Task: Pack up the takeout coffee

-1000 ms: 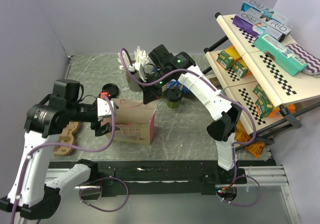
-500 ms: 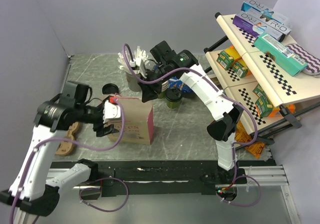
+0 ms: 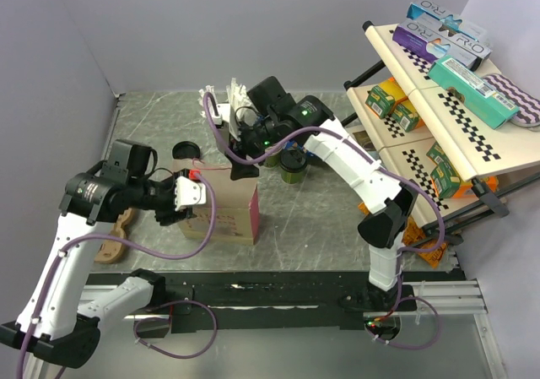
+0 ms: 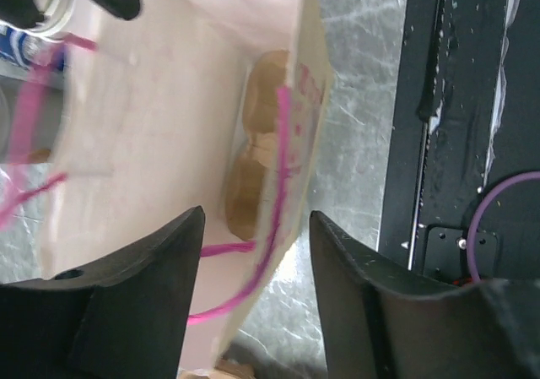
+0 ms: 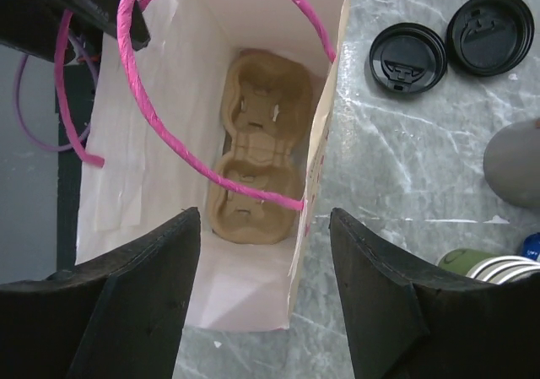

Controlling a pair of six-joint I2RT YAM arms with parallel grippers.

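The takeout coffee, a dark green cup with a black lid, stands on the table behind and to the right of the paper bag. The bag stands open with pink handles, and a brown cardboard cup carrier lies on its bottom. My right gripper hangs open over the bag's mouth, holding nothing. My left gripper is at the bag's left rim. Its open jaws straddle the bag's side wall with a gap on each side.
Two loose black lids lie on the table beside the bag, one showing in the top view. A grey holder of white items stands behind the bag. Another cardboard carrier lies at the left. A slanted shelf of boxes fills the right.
My right gripper has opened and let go of the bag's far rim. My left gripper has moved onto the bag's left rim, its jaws narrowing. The bag stands much as before.
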